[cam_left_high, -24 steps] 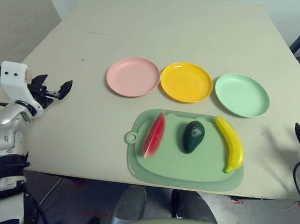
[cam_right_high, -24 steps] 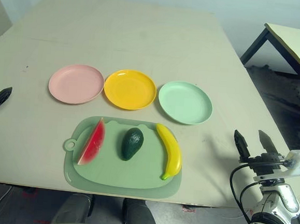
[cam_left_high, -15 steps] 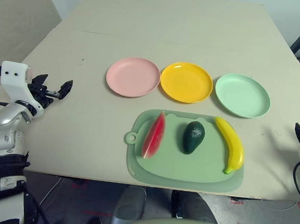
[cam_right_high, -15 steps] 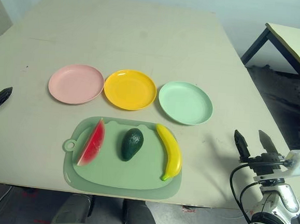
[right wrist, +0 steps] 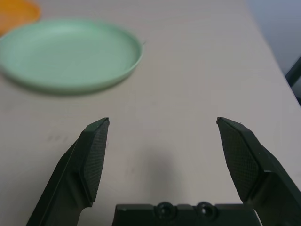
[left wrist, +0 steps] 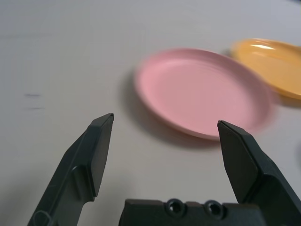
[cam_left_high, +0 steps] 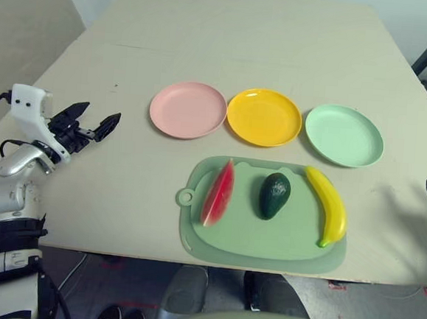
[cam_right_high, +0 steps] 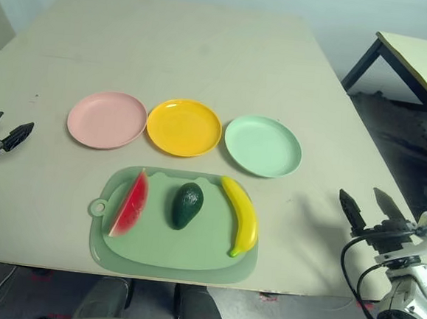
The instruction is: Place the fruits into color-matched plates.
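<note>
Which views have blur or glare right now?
Left wrist view: pink plate soft at its far edge, yellow plate blurred with a glare streak. Right wrist view: mint green plate out of focus. Head views: sharp, with soft glare on the yellow plate.

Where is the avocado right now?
The avocado lies mid-mat, between the watermelon wedge on its left and the banana on its right.
</note>
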